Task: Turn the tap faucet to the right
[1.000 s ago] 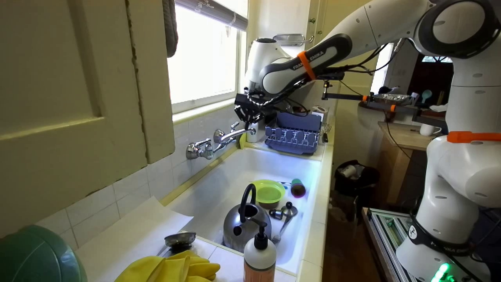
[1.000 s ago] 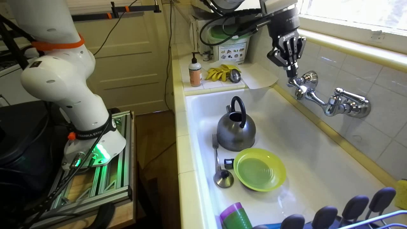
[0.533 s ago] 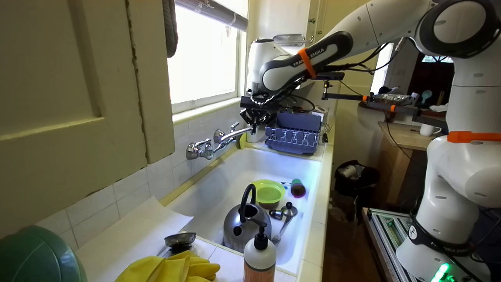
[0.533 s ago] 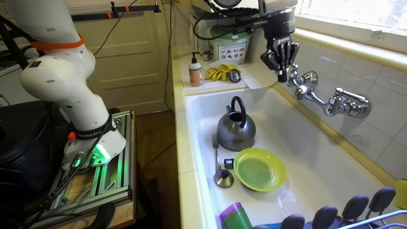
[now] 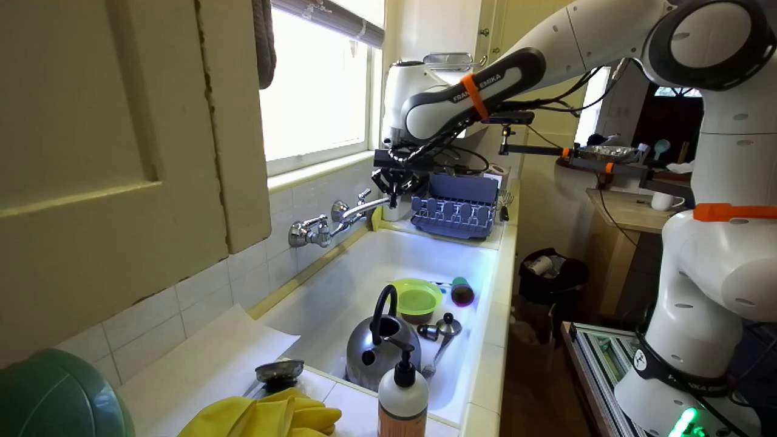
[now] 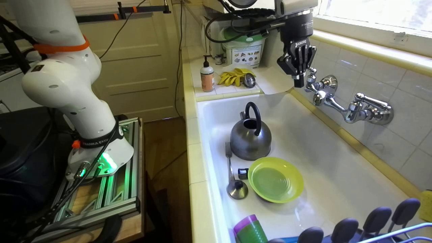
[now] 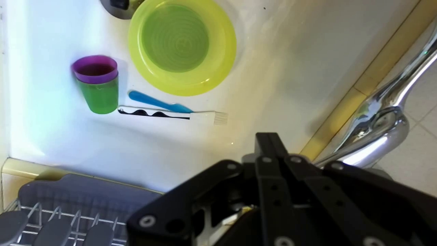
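Note:
The chrome tap faucet is on the tiled wall above the sink, with its long spout [image 5: 368, 206] and knob handles in an exterior view. Its body [image 6: 337, 105] also shows in an exterior view, and a chrome part [image 7: 382, 140] at the right of the wrist view. My gripper [image 5: 393, 203] is shut, fingers pointing down, and overlaps the spout's tip, which it hides. In an exterior view the gripper [image 6: 299, 83] is just left of the faucet. In the wrist view the fingertips [image 7: 269, 138] are pressed together with nothing between them. I cannot tell whether they touch the spout.
Below, the white sink [image 6: 337, 175] holds a steel kettle [image 6: 250, 143], a yellow-green bowl [image 6: 276, 180], a fork [image 6: 229, 162] and a green cup [image 6: 251, 233]. A dish rack [image 5: 455, 206] stands beyond the sink. The window sill [image 5: 322, 170] runs close behind the gripper.
My gripper has moved away from the wall and slightly down, mostly in the first half second. It has hardly moved since. The faucet shows no visible change.

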Tool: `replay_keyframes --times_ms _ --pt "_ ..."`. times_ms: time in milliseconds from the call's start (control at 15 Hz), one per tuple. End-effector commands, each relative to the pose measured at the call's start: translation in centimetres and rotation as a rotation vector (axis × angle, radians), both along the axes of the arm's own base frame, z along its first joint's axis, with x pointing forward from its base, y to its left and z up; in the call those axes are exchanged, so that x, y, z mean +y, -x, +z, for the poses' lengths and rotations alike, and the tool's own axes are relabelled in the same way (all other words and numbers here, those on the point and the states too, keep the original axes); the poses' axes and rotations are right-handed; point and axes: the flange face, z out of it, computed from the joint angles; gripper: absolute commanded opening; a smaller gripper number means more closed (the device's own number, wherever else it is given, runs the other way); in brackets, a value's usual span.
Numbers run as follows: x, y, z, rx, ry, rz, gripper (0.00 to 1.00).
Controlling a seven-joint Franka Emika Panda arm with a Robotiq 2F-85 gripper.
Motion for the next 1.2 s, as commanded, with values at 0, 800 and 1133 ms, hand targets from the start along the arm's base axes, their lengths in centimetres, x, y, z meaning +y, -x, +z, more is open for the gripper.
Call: replay_keyframes --times_ms 0,800,1133 --pt "-1.0 -1.0 0.1 0.056 -0.034 0.034 0.0" --pt "-4.8 -5.1 -1.5 0.125 -0.073 0.177 0.0" --pt "-5.7 -6.2 -2.1 0.114 -0.109 0.212 0.0"
